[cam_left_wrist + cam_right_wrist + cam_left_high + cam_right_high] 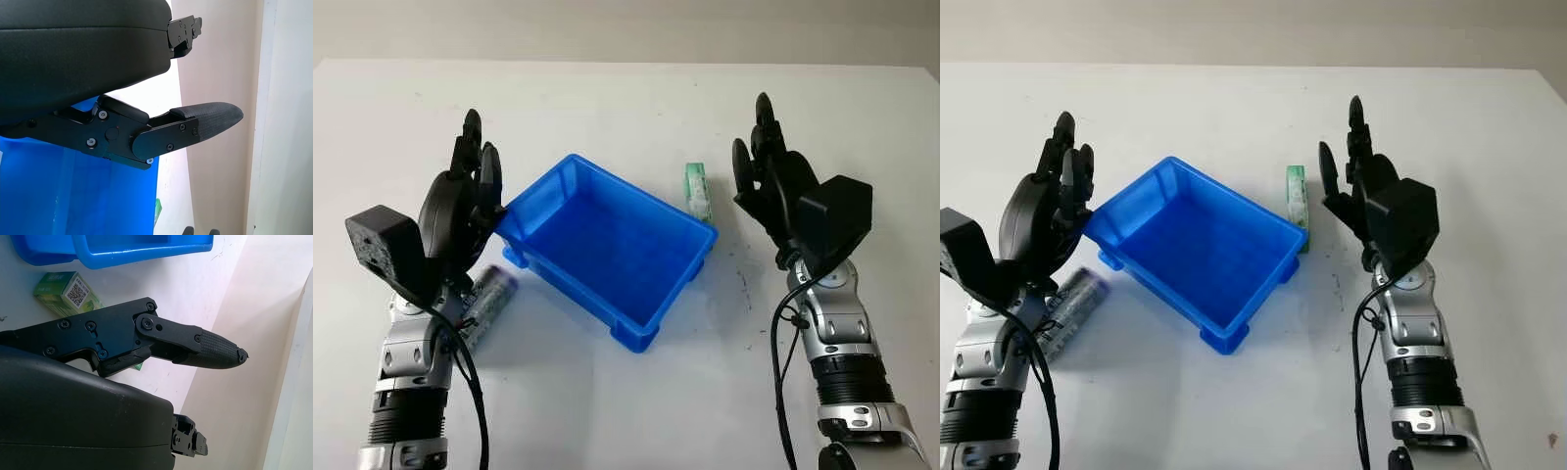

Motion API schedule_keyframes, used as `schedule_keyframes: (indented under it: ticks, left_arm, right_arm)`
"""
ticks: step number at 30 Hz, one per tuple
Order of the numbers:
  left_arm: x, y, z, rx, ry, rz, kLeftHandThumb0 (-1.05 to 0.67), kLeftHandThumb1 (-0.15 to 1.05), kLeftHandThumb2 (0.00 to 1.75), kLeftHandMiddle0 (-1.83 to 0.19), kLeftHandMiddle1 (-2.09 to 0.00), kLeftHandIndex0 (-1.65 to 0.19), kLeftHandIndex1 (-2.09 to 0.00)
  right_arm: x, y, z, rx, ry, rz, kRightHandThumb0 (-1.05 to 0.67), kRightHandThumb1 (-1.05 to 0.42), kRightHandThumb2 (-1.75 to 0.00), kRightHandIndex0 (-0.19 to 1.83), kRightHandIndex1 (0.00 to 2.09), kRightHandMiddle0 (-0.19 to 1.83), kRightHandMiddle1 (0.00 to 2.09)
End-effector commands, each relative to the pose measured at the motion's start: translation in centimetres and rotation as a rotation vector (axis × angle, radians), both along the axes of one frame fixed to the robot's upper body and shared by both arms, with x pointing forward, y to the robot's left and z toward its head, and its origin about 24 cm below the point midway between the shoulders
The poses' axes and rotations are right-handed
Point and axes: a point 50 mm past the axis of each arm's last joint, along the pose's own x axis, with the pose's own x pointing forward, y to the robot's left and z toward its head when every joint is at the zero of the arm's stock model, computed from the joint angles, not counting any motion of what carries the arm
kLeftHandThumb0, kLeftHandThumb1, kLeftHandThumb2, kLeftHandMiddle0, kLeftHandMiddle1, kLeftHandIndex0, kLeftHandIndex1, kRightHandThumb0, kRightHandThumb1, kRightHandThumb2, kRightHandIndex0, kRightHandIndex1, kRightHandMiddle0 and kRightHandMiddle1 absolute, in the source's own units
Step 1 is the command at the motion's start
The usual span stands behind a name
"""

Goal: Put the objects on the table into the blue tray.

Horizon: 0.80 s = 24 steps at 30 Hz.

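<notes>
Sitting mid-frame on the white worktop (626,411), the blue tray (607,245) holds nothing. Left hand (475,181) hovers open at its left corner, above a silver tube (489,299). Right hand (759,166) hovers open just right of the green box (697,190) beside the tray's upper-right side.

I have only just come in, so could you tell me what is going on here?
The blue tray sits empty on the table. The green box lies just beyond its far right side, the silver tube beside its left. The left robot hand is open above the tube, the right robot hand open right of the box.
</notes>
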Motion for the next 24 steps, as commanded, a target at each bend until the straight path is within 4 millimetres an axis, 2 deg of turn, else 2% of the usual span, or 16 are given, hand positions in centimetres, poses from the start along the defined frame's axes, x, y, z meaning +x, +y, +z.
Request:
schedule_keyframes:
  ticks: [1,9,13,18,22,24]
  left_arm:
    - [-0.2,0.0,0.3,0.006,-0.017,-0.007,-0.76,1.05,0.67,0.19,0.0,0.19,0.0]
    - [0.1,-0.1,0.3,0.005,-0.015,0.001,-0.76,1.05,0.67,0.19,0.0,0.19,0.0]
    - [0.2,-0.2,0.4,0.005,-0.019,0.003,-0.75,1.05,0.68,0.19,0.0,0.19,0.0]
    - [0.1,0.3,0.6,0.012,-0.023,0.009,-0.76,1.05,0.68,0.19,0.0,0.19,0.0]
    - [0.0,0.5,0.7,0.027,-0.025,0.009,-0.76,1.05,0.69,0.19,0.0,0.19,0.0]
    - [-0.1,0.6,0.7,0.027,-0.024,0.012,-0.76,1.05,0.69,0.19,0.0,0.19,0.0]
  right_arm:
    - [-0.2,-0.1,0.2,0.002,-0.014,0.002,-0.75,-1.05,-0.65,-0.19,0.0,-0.19,0.0]
    - [0.1,-0.2,0.3,-0.02,-0.008,-0.004,-0.76,-1.05,-0.65,-0.19,0.0,-0.19,0.0]
    - [0.2,-1.1,1.1,-0.059,-0.039,0.002,-0.75,-1.05,-0.64,-0.19,0.0,-0.19,0.0]
    - [1.4,-3.9,5.5,-0.37,-0.149,-0.009,-0.79,-1.05,-0.58,-0.19,0.0,-0.19,0.0]
    - [2.5,-6.2,10.0,-0.647,-0.151,-0.018,-0.8,-1.05,-0.23,-0.19,0.01,-0.19,0.01]
    - [2.8,-6.9,12.4,-0.796,-0.159,-0.034,-0.77,-0.97,-0.09,-0.14,0.04,-0.18,0.02]
